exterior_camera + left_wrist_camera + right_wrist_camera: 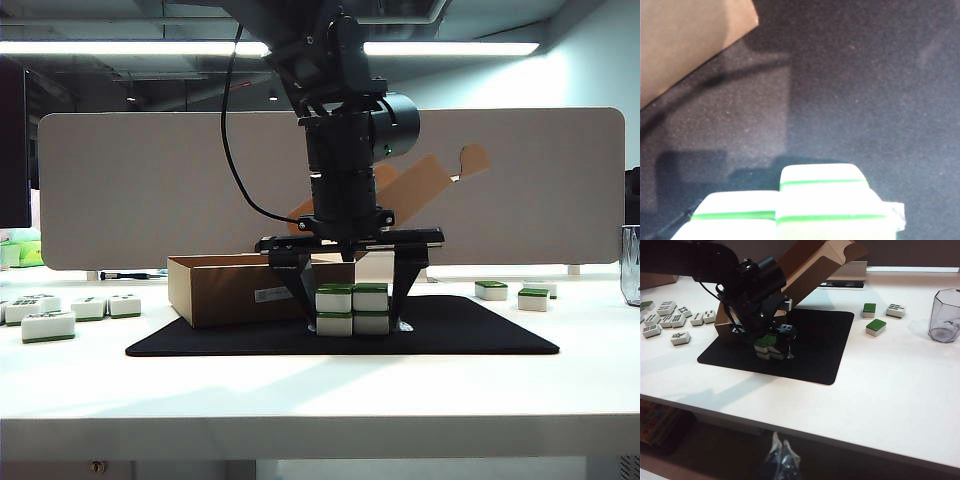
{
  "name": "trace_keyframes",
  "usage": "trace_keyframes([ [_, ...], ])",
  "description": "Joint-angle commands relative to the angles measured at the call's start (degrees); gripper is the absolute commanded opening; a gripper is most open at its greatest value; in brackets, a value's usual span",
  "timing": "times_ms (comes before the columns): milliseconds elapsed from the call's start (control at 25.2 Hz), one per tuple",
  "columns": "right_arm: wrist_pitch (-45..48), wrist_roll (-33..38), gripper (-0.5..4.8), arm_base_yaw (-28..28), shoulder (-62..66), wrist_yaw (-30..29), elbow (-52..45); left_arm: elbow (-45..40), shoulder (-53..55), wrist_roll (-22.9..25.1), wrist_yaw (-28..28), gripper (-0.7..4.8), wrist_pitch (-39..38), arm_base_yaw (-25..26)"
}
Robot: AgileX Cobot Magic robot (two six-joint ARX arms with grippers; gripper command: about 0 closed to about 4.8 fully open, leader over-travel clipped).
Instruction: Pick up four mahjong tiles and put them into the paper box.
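Left tool (352, 318) wide, straddling mahjong tiles (352, 309) (two-by-two), paper box (235, 288) beside, right tool (781, 460) closed, away.

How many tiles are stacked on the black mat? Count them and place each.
4 stacked tiles: two side by side on the mat, two on top, between the open left hand. Others could hide behind. The right hand hangs off the table front.

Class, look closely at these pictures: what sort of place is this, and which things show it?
Probably an office-type robotics lab: ceiling strip lights, a white table backed by a partition panel, and the left gripper standing around stacked mahjong tiles on a black mat.
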Motion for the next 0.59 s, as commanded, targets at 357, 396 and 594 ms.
trace_keyframes([
  [357, 0.59, -0.07, -0.01, 0.0, -0.7, -0.07, 0.15, 0.2, -4.35, 7.23, 7.85, 2.36, -0.55, 0.2],
  [396, 0.59, -0.07, -0.01, 0.0, -0.7, -0.07, 0.15, 0.2, -6.14, 10.16, 7.58, 2.36, -0.72, 0.22],
  [594, 0.31, -0.07, -0.01, 0.0, -0.7, -0.07, 0.15, 0.2, -14.38, 18.14, 0.63, 2.36, -0.35, 4.07],
])
